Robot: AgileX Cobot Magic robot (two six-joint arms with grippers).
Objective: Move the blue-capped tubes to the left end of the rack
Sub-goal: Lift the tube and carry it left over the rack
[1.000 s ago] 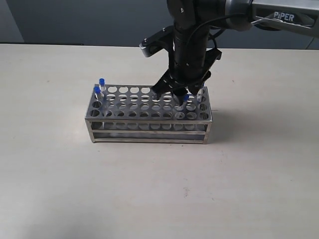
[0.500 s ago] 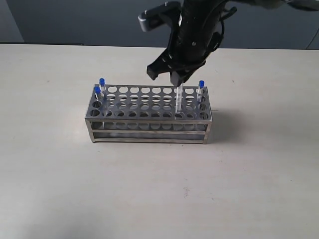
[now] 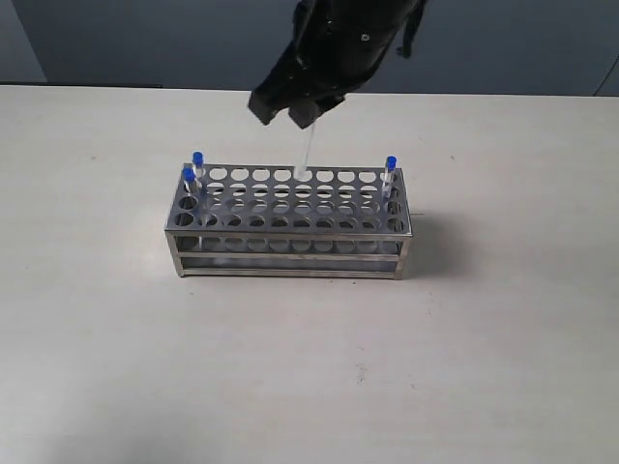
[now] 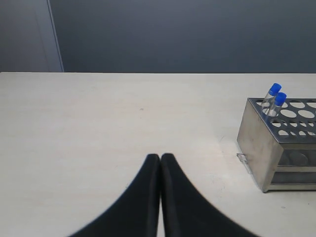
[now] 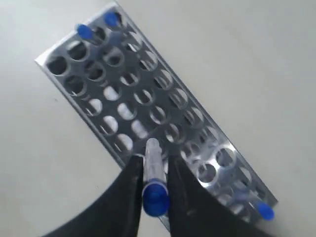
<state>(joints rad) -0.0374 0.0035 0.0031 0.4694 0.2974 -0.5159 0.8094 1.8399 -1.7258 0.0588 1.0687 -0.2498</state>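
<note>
Right gripper (image 3: pixel 295 113) clamped on one blue-capped tube (image 3: pixel 307 155), held over the rack (image 3: pixel 290 237).
In the exterior view the fingers hide its cap, and the arm is cut off at twelve o'clock. Two capped tubes (image 3: pixel 197 159) stand at the rack's nine o'clock end and a lone tube (image 3: pixel 391 166) at three o'clock. Left gripper (image 4: pixel 160 165): jaws pressed together, holding nothing.

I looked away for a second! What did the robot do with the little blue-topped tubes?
The right gripper closed on one thin clear blue-capped tube near the right end of the silvery metal rack, lifted it out and carried it leftward; it now hangs over the rack's middle. The two blue-capped tubes at the left end, the single tube at the right end and the rack stayed put.
</note>
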